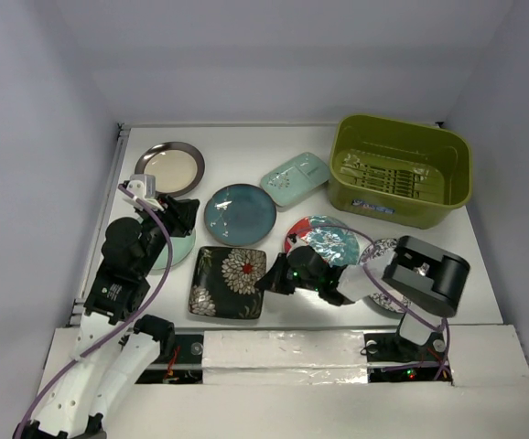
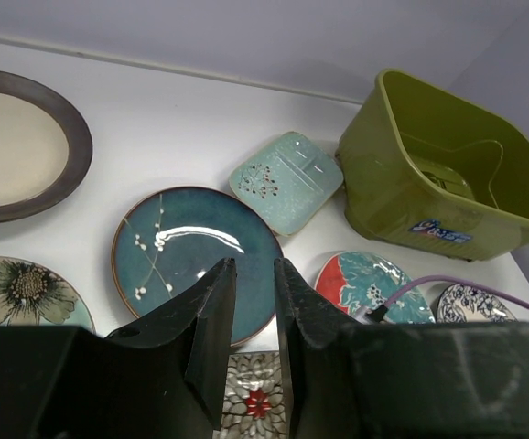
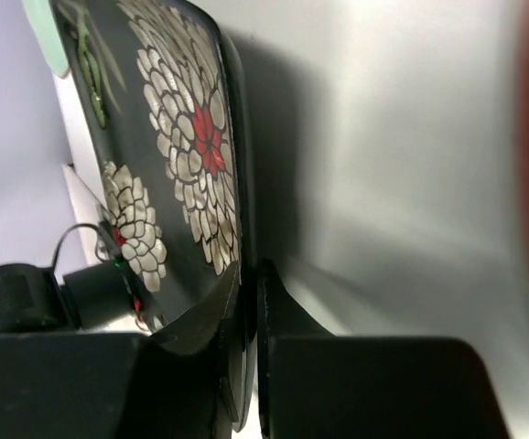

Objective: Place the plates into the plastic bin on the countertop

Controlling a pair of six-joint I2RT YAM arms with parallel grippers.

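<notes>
- The right pincer (image 3: 248,270) is closed on the rim of the black square floral plate (image 1: 223,279); in the right wrist view the plate's edge is seen pinched between the two fingers.
- The grip is taken at the plate's right-hand edge, and the rest of the plate extends ahead of the right pincer over the white table (image 1: 237,151).
- The red-and-teal round plate (image 1: 329,240) lies just behind and to the far side of the right pincer, partly covered by the right arm.
- The blue-floral white round plate (image 2: 470,302) is found further behind the right pincer, mostly hidden under the arm.
- The left pincer (image 2: 253,265) is held slightly parted, with a narrow gap between its fingers and nothing gripped.
- Directly ahead of the left pincer the dark teal round plate (image 2: 196,242) is seen flat on the table.
- Beyond that plate and a little to the right, the mint rectangular divided plate (image 2: 283,178) is set near the olive-green plastic bin (image 2: 393,197).
- The bin stands well apart from both pincers, at the far right of the table; no plate can be seen inside it.
- The mint round plate (image 2: 17,293), painted with a flower, lies to the left of the left pincer.
- The metal-rimmed cream round plate (image 2: 17,146) lies ahead and to the left.
</notes>
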